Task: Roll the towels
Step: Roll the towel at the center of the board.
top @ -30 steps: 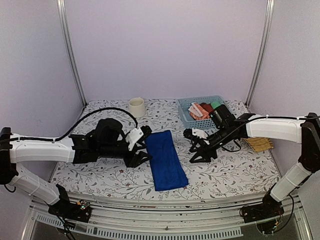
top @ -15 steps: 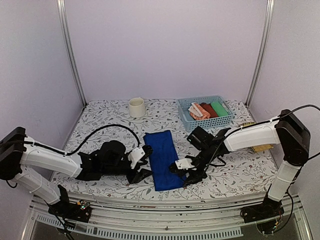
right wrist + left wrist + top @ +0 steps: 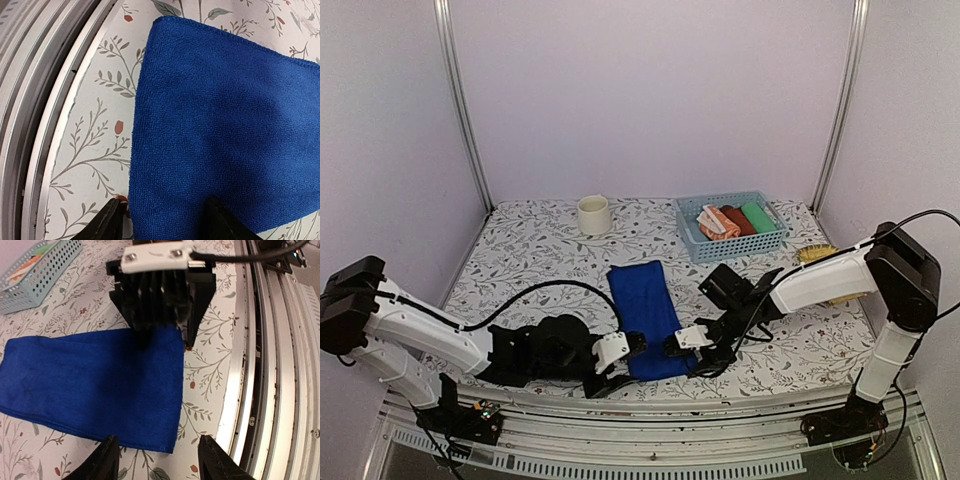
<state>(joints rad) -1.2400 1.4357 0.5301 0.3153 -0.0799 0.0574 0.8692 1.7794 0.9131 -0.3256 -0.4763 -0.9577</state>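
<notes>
The left claw (image 3: pixel 158 449) is released, its fingers spread to either side of the near left corner of the blue towel (image 3: pixel 645 310), with nothing pinched. That towel lies flat and unrolled on the bench (image 3: pixel 520 260), by the middle of the front edge. Its long axis runs away from the arms, leaning slightly left at the far end. It is plain royal blue, soft-piled and smooth, with a hemmed edge. The right claw (image 3: pixel 162 220) is likewise released and straddles the near right corner. Each arm is about equally close, one at each end of the near short edge, so the roll would likely start there and travel away. At the back right, the orange-salmon printed towel (image 3: pixel 718 222) sits in the basket (image 3: pixel 692 243), seemingly rolled.
</notes>
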